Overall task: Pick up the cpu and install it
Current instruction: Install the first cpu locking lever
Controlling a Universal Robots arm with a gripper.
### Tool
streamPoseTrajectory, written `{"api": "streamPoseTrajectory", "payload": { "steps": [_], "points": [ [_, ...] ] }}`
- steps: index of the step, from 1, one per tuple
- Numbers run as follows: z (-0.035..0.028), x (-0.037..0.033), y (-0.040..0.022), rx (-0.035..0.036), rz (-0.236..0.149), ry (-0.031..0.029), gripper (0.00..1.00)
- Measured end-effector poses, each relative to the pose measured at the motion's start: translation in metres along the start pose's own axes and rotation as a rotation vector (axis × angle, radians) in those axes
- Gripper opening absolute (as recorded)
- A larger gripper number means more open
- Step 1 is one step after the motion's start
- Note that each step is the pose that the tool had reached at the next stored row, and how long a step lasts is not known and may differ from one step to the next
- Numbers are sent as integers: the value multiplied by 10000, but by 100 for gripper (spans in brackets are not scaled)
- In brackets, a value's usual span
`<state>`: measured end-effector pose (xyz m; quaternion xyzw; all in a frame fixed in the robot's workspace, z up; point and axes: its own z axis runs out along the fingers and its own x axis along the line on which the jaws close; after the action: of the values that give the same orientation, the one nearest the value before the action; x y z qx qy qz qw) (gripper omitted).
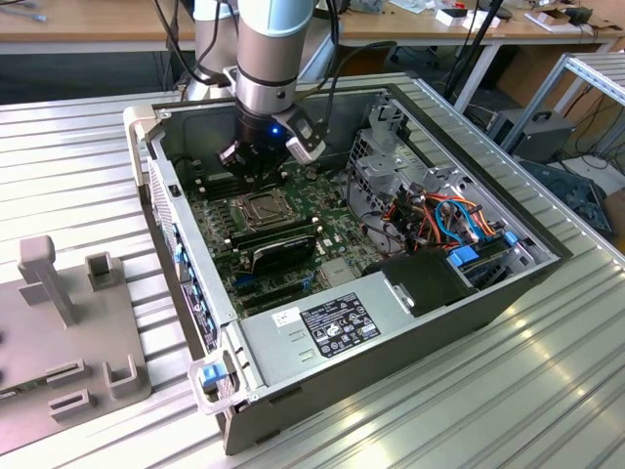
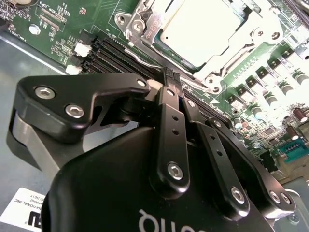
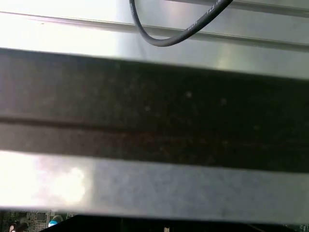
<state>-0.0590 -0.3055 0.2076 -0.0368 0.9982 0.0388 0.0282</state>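
Note:
The cpu (image 2: 203,29), a flat silver-grey square, lies in the metal socket frame (image 2: 140,24) on the green motherboard (image 1: 220,230) inside the open computer case. In the exterior view the cpu (image 1: 262,207) sits just in front of my gripper (image 1: 256,174), which hangs low over the board at the back of the case. In the second wrist view my gripper (image 2: 170,79) is shut with nothing between its black fingers (image 2: 171,125). Its tips stand over the black memory slots (image 2: 113,53) right beside the socket, apart from the cpu.
A long black module (image 1: 281,249) lies in front of the socket. A metal drive cage (image 1: 391,156), coloured cables (image 1: 454,220) and the power supply (image 1: 332,322) fill the case's right side. A grey fixture (image 1: 68,332) stands on the ribbed table. The dark case wall (image 3: 154,116) and a black cable (image 3: 166,41) are close.

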Motion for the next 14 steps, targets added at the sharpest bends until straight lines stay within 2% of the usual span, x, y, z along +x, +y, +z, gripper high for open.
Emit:
{"api": "streamPoseTrajectory", "payload": {
  "steps": [5,14],
  "points": [
    [15,-39,-4,-1,-2,-1,11],
    [24,-41,-17,-4,-1,-4,11]
  ]
}}
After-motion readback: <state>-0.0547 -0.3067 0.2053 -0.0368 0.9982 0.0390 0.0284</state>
